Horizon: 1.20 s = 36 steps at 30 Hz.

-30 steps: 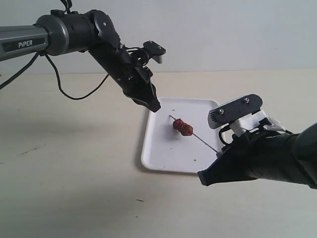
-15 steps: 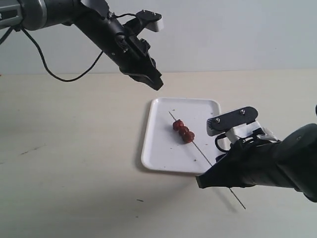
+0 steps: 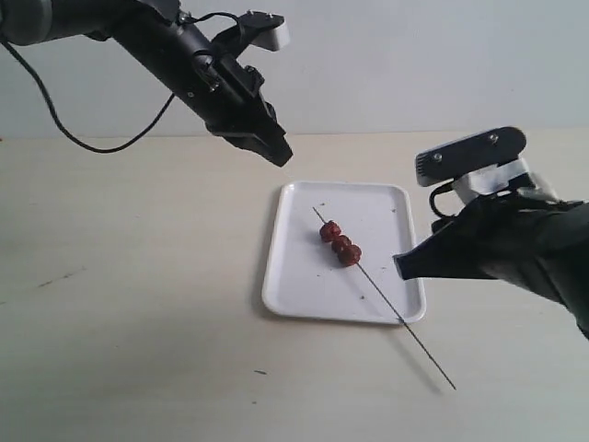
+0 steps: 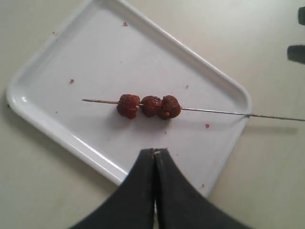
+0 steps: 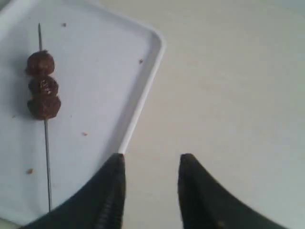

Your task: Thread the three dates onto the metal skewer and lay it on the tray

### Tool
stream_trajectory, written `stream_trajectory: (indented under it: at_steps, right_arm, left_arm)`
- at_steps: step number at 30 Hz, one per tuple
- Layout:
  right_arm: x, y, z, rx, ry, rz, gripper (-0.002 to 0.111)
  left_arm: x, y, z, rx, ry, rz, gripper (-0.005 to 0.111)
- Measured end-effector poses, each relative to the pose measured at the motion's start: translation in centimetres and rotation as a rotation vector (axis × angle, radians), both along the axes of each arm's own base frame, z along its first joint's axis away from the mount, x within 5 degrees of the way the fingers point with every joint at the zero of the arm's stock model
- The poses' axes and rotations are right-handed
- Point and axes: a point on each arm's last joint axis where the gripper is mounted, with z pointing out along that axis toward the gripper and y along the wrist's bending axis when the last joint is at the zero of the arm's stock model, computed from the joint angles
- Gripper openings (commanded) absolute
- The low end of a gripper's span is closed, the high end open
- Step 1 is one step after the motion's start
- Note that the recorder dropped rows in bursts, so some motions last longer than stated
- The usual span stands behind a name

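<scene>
Three dark red dates (image 3: 340, 243) (image 4: 149, 106) (image 5: 43, 86) sit threaded side by side on the thin metal skewer (image 3: 405, 325) (image 4: 214, 111) (image 5: 47, 157). The skewer lies slantwise on the white tray (image 3: 294, 295) (image 4: 43, 119) (image 5: 143, 95), its long end sticking out over the table past the near right corner. My left gripper (image 3: 279, 155) (image 4: 154, 151) hangs shut and empty above the tray's far left. My right gripper (image 3: 402, 267) (image 5: 151, 160) is open and empty, raised beside the tray's right edge.
The tray rests on a pale beige table (image 3: 129, 304) before a light wall. Small red crumbs (image 4: 71, 81) dot the tray. A black cable (image 3: 55, 129) trails from the left arm at the back left.
My right gripper let go of the skewer, opened, then rose up and to the right. The skewer with the dates dropped flat onto the tray. My left arm lifted up and back.
</scene>
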Motion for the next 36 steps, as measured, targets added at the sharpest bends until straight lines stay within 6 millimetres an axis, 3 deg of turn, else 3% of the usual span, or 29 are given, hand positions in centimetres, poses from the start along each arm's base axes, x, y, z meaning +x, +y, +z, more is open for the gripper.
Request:
stream_trajectory:
  at_steps: [4,6,8,11,16,19,27,31,36]
  right_arm:
    - [-1.4,-0.6,4.5,0.033,-0.137,0.041,0.000]
    - [-3.0,-0.6,6.4,0.058,-0.211,0.158,0.000]
    - [-5.1,-0.9,7.6,0.088,-0.273,0.257,0.000]
    - [-9.0,-2.4,9.8,0.202,-0.419,0.283,0.000]
    - [-14.0,-3.1,11.2,0.324,-0.548,0.452,0.000]
    - [-15.3,-3.4,11.0,0.347,-0.571,0.486,0.000]
    - [-16.9,-4.0,11.0,0.367,-0.636,0.510,0.000]
    - [-16.9,-4.0,11.0,0.369,-0.637,0.512,0.000]
    - [-17.0,-4.0,11.1,0.369,-0.638,0.514,0.000]
  left_arm:
    - [-3.3,1.8,1.7,-0.123,-0.113,0.070,0.000]
    - [-5.6,3.4,2.5,-0.185,-0.215,0.176,0.000]
    - [-8.0,5.7,2.5,-0.203,-0.330,0.336,0.000]
    - [-13.5,10.6,2.0,-0.169,-0.465,0.568,0.000]
    - [-22.7,16.1,1.9,-0.256,-0.569,0.713,0.000]
    - [-25.9,17.7,1.7,-0.338,-0.609,0.749,0.000]
    - [-31.9,20.6,-0.3,-0.574,-0.693,0.816,0.000]
    - [-33.3,21.0,-1.5,-0.650,-0.687,0.810,0.000]
    - [-33.5,21.1,-1.6,-0.665,-0.688,0.807,0.000]
